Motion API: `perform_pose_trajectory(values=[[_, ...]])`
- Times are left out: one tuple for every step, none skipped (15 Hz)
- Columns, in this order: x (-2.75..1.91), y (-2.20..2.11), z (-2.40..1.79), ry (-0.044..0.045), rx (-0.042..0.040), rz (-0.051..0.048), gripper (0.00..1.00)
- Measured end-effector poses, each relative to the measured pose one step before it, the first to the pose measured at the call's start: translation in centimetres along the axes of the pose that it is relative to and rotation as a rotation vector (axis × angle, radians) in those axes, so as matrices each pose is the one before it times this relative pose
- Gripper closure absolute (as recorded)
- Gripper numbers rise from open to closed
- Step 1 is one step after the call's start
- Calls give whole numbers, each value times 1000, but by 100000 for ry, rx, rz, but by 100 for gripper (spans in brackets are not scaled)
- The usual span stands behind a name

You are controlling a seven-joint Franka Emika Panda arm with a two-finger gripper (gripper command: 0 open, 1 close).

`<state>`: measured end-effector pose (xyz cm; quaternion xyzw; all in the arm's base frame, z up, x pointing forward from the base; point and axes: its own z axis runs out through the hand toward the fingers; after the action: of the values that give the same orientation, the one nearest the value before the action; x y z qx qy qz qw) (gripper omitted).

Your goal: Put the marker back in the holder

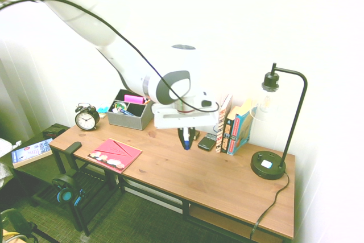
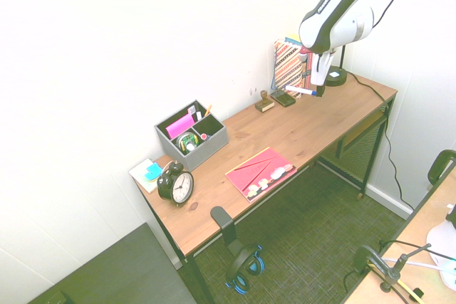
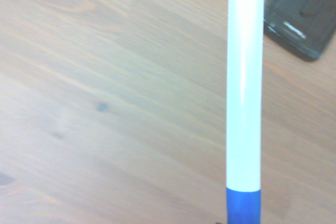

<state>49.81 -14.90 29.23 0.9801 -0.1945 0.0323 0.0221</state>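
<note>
The marker [image 1: 186, 139] is pinched between the fingers of the gripper [image 1: 187, 135], which is pointed straight down over the wooden desk [image 1: 187, 174], clear of its surface. In the second exterior view the marker [image 2: 302, 91] is seen sticking out level from the fingers, its white barrel running away from them toward the holder's side. In the wrist view the white barrel [image 3: 244, 87] is shown with blue at both ends, above bare wood, and a dark phone [image 3: 302, 17] is seen just beyond its far end. The grey holder [image 2: 192, 135] is placed well apart from the fingers, further along the desk, with a pink item and pens seen in its compartments. A black alarm clock [image 2: 176, 184] is found beyond the holder, further still from the fingers.
</note>
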Motion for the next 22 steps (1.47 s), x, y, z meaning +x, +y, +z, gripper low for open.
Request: perform_pose_trajectory(values=[[-1470,-2015,-1345,-1803,40,4498,100],[-1149,-1933,-1467,-2822,60,5332,100],[-923,-1716,-1234,-3139,-888,5045,100],[-692,-1665,-1074,-3065,-1652,5094,100],[-631,-1820,-1044,-1780,-1448,5490,100],[-717,-1818,-849,-907,-1040,5468,100],[-1045,-1848,-659,-1351,-583,5603,100],[-1604,-1970,-704,-3680,-263,5440,100],[-2101,-2194,-879,-5179,-454,3971,100],[-1953,-2000,-724,-5257,-23,3311,100],[-1347,-1695,-344,-5165,490,2800,100],[-58,-1339,-16,-5131,1175,3020,100],[978,-984,409,-4621,1057,3766,100],[1630,-778,485,-4328,1191,4047,100],[1812,-796,514,-4984,1218,4287,100],[1298,-774,209,-5248,1293,3924,100],[887,-785,-93,-5424,1634,3855,100],[365,-786,-325,-5632,2251,3364,100],[51,-751,-310,-5606,2538,3419,100],[93,-588,-12,-4298,2034,3229,100],[288,-451,311,-2891,1010,2343,100],[504,-401,554,-2155,788,1870,100]])
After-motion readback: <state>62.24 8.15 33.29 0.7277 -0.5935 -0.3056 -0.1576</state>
